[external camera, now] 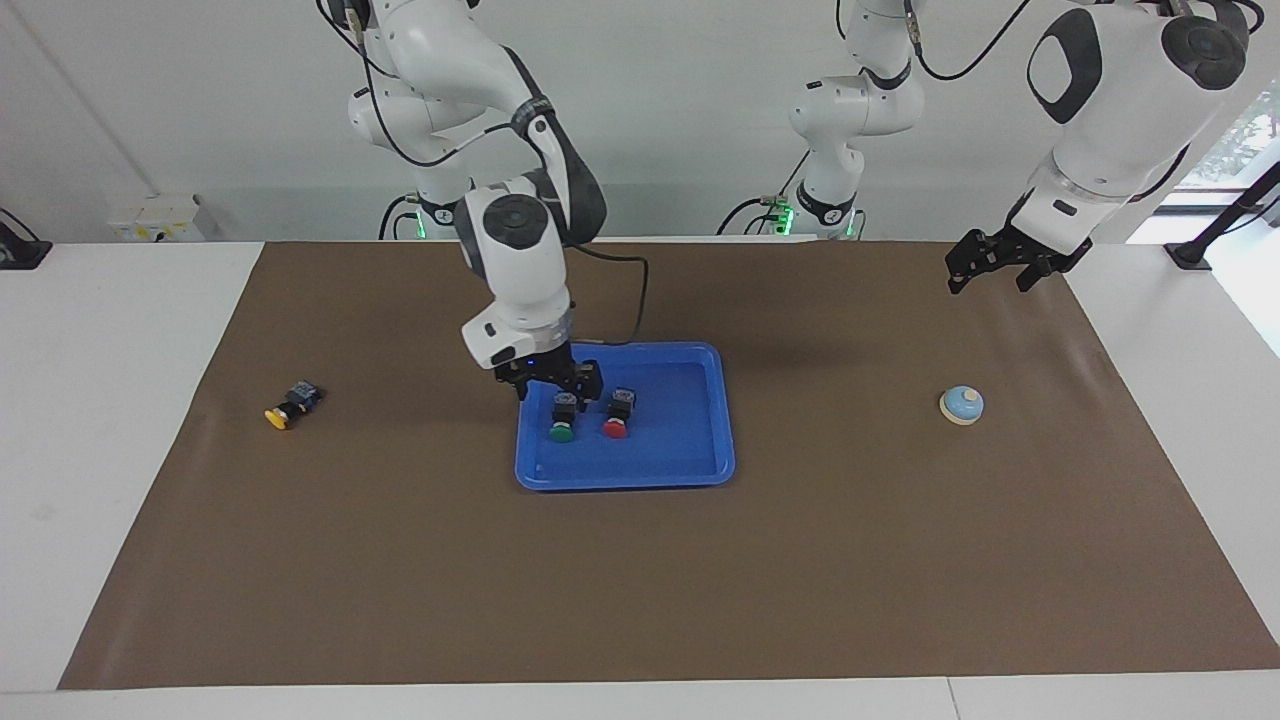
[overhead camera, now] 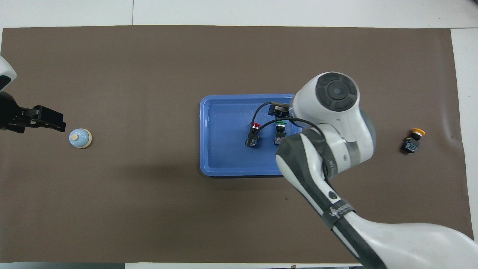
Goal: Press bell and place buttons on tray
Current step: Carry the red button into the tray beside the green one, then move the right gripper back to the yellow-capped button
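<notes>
Green button (external camera: pixel 562 418) in tray (external camera: pixel 690 470), right hand (external camera: pixel 558 384) spread above it, hidden overhead, left hand (external camera: pixel 1000 265) apart.

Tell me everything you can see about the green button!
The green button has a round green cap on a black blocky body, plastic by the look of it. It lies on its side in the blue tray, cap pointing away from the robots, beside the red button but apart from it. The right gripper is well above its body, fingers spread; they do not touch it.
</notes>
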